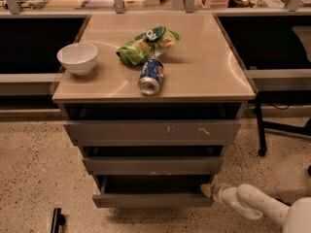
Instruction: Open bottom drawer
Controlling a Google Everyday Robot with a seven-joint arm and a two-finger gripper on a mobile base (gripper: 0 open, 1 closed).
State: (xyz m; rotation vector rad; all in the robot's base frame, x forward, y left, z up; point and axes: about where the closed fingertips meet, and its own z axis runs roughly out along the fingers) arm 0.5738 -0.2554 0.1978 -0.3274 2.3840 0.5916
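The bottom drawer (153, 200) is the lowest and slimmest of three grey drawers in the cabinet. It stands pulled out a little, and its dark inside shows above its plain front. My gripper (208, 190) comes in low from the right on a white arm. Its tip is at the drawer's right end, at the top corner of the front. The middle drawer (153, 165) and the wide top drawer (153, 132) with pale scratch marks sit above it.
On the tan cabinet top (209, 72) lie a white bowl (77, 58), a green snack bag (146, 43) and a blue can (151, 76) on its side. A chair leg with a caster (261, 135) stands to the right. Speckled floor (34, 178) surrounds the cabinet.
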